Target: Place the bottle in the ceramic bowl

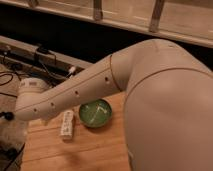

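The white bottle (67,125) lies on its side on the wooden table (85,150), just left of the green ceramic bowl (96,114) and apart from it. The bowl stands upright with nothing visible inside it; its far rim is covered by my arm. My pale arm (80,92) reaches from the right across the view to its wrist end (31,97) at the left, above and left of the bottle. My gripper sits at that wrist end, mostly hidden behind the forearm, and it holds nothing that I can see.
My large white shoulder casing (170,110) fills the right half of the view and hides the table's right side. Black cables (45,62) and a rail lie behind the table. The table's left edge (26,145) is more than a bottle's length from the bottle.
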`<control>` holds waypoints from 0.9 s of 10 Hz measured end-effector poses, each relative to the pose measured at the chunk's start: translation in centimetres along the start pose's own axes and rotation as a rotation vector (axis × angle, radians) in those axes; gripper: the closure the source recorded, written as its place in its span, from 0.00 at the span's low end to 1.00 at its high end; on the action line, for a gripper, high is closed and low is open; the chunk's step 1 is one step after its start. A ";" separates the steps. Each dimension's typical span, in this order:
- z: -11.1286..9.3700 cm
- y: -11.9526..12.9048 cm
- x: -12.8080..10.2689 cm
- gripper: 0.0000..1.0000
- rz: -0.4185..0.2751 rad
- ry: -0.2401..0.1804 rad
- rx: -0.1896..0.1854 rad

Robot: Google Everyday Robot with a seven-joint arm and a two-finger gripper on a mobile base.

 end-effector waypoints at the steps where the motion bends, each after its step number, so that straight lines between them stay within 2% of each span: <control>1: 1.2 -0.2 -0.2 0.20 -0.007 0.021 -0.008; 3: 4.4 -0.2 -0.5 0.20 -0.009 0.043 -0.048; 6: 11.7 -0.2 0.3 0.20 0.015 0.101 -0.123; 8: 14.7 0.5 1.2 0.20 0.038 0.150 -0.162; 9: 15.4 0.8 1.4 0.20 0.042 0.153 -0.165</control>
